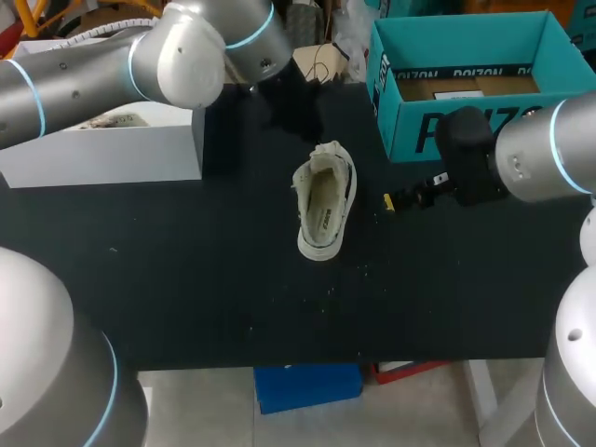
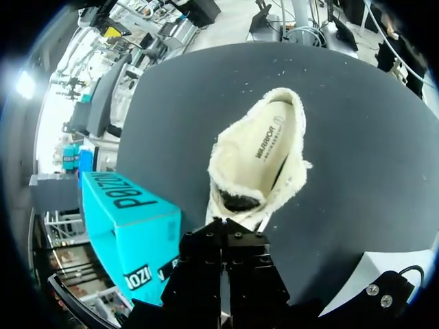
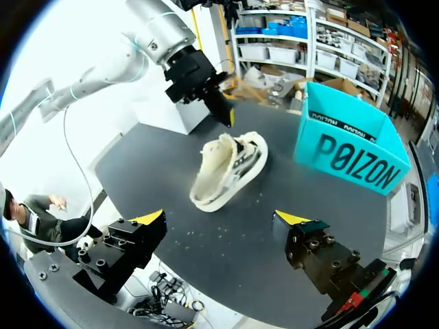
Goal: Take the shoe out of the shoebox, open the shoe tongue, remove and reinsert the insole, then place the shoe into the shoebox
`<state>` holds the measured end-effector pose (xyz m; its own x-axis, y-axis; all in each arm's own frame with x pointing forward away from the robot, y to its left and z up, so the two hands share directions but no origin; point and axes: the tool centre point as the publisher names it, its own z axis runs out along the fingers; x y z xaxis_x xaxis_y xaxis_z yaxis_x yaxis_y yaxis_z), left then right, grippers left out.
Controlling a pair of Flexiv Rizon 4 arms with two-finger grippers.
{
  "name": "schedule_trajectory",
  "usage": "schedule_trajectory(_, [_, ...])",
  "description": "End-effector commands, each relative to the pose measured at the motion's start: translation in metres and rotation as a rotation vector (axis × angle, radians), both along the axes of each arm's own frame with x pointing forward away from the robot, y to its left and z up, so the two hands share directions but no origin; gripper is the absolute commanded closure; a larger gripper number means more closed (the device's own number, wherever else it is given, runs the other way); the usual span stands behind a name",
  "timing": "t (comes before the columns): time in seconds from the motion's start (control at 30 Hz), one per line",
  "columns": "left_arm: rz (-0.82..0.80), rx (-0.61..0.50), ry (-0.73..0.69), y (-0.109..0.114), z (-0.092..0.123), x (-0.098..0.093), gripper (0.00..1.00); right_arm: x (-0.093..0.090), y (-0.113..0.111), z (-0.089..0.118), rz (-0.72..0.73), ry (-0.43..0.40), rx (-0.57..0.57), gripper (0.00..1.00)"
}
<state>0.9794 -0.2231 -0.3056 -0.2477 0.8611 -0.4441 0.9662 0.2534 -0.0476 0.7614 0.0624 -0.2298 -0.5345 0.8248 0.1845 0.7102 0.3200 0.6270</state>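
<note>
A cream sneaker (image 1: 324, 200) lies on the black table (image 1: 186, 279) with its opening up and the insole (image 2: 264, 147) showing inside. Its toe end points away from the front edge. My left gripper (image 3: 227, 116) hangs shut just above and behind that toe end, with nothing in it; in its own view the shut fingers (image 2: 221, 233) sit right at the shoe's (image 2: 257, 161) tongue end. My right gripper (image 3: 219, 218) stands open to the right of the shoe (image 3: 226, 168), a short way off, its jaws wide apart. The teal shoebox (image 1: 466, 121) stands open at the back right.
A white box (image 1: 112, 149) sits at the back left under my left arm (image 1: 186, 56). The teal shoebox (image 3: 350, 147) is just behind my right arm (image 1: 531, 158). Small crumbs dot the table by the shoe.
</note>
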Motion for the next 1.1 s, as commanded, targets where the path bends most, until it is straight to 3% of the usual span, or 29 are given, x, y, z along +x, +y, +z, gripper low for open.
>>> schedule_trajectory(0.03, [-0.017,-0.002,0.030,-0.004,-0.014,-0.007,1.00,0.000,0.001,0.000,-0.001,0.001,-0.002,0.00])
schedule_trajectory(0.3, [-0.027,0.005,0.124,0.003,-0.042,-0.047,1.00,0.000,0.001,0.000,-0.001,0.001,-0.002,0.00])
schedule_trajectory(0.43, [-0.012,0.011,0.158,0.005,-0.058,-0.055,1.00,0.000,0.001,0.000,-0.001,0.001,-0.002,0.00])
schedule_trajectory(0.63, [-0.009,0.023,0.174,0.005,-0.064,-0.061,1.00,0.000,0.001,0.000,-0.001,0.001,-0.002,0.00])
schedule_trajectory(0.77, [-0.018,0.034,0.162,0.009,-0.051,-0.061,1.00,0.000,0.001,0.000,-0.001,0.001,-0.002,0.00])
schedule_trajectory(1.03, [-0.057,0.139,0.151,0.028,-0.003,-0.069,1.00,0.000,0.001,0.000,-0.001,0.001,-0.002,0.00])
schedule_trajectory(1.07, [-0.066,0.156,0.162,0.030,0.000,-0.072,0.95,0.000,0.001,0.000,-0.001,0.001,-0.002,0.00])
schedule_trajectory(1.1, [-0.074,0.167,0.167,0.033,0.002,-0.074,0.75,0.000,0.001,0.000,-0.001,0.001,-0.002,0.00])
